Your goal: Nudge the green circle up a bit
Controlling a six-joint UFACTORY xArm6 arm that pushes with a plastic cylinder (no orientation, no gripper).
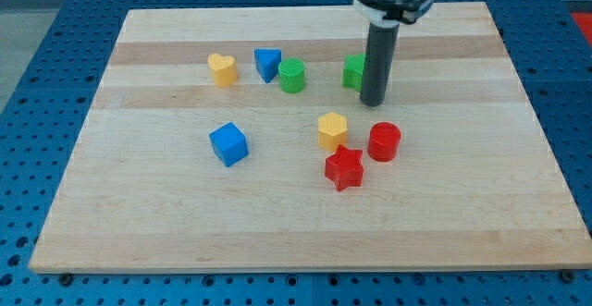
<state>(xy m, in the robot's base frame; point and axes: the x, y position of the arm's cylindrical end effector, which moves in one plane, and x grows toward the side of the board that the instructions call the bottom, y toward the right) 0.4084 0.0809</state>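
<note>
My tip sits beside a partly hidden green block, well right of the green plastic cylinder, which stands next to the blue triangular block. This rod has no jaws. I judge I'm in the approach: next, get below the cylinder and push toward the view's top.

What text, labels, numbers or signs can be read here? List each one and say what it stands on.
None: no word, label, brand, number or sign shows anywhere in the camera view.
The wooden board, the coloured blocks, including the green circle, and the dark rod down to my tip are all plain.
</note>
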